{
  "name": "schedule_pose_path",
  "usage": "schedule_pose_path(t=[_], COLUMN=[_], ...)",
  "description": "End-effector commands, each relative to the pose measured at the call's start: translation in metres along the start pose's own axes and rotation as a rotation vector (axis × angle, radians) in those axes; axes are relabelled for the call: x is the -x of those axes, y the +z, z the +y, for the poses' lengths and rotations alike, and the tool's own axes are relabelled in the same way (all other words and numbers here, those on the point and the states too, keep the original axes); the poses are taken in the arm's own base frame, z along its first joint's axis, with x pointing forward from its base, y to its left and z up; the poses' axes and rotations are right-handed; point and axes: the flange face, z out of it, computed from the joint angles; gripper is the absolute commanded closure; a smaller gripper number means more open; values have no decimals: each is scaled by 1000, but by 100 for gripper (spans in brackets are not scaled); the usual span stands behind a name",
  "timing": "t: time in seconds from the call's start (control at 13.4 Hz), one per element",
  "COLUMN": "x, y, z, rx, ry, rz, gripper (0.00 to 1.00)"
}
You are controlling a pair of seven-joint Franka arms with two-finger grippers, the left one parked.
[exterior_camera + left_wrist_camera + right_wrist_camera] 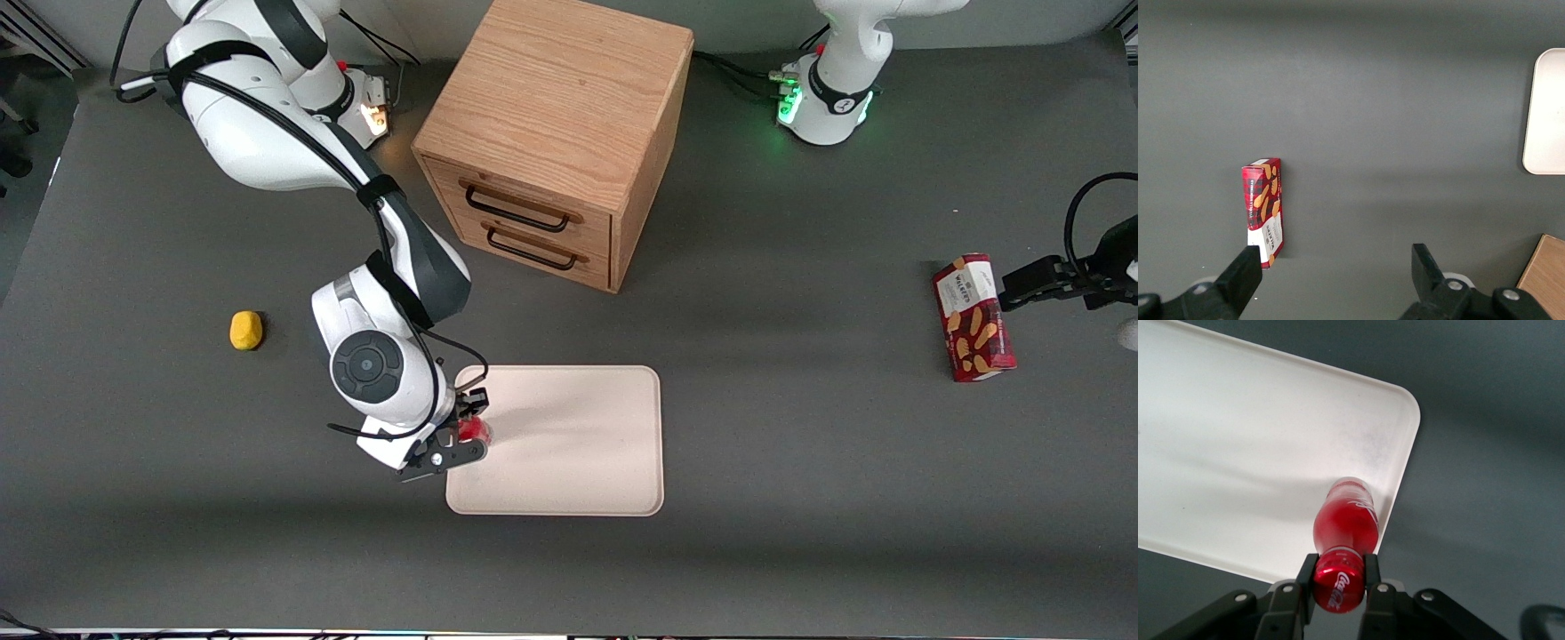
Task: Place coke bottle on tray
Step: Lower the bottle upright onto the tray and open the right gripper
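Five things share the matte dark-grey bench (800,551). Largest is the boxy oak cabinet (556,133), grain showing, two dark wire handles on its front. Nearer my front camera lies the tray (578,444), a smooth pale cream rectangle with rounded corners and a low rim, its whole surface bare toward the parked arm's end. The glossy red snack box (973,317) sits well apart at that end, and a small rounded yellow lump (246,331) lies toward the working arm's end. The coke bottle (1345,527), slick red with white script, stands on the tray close to its short edge near that edge's middle. My gripper (1338,579) is directly above it, jaws clenched on the red cap.
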Motion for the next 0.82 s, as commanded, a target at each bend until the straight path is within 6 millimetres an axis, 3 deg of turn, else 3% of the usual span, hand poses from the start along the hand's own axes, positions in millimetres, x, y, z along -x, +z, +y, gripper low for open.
schedule_pose_path(t=[0.0,0.07,0.37,0.75], x=[1,1,3,25], y=[-2,-4,-24,-88], z=[-2,-3,-3,2], rx=[20,19,19,50], ry=[59,83,90,100], rz=[21,23,40,8], gripper=[14,0,0,0])
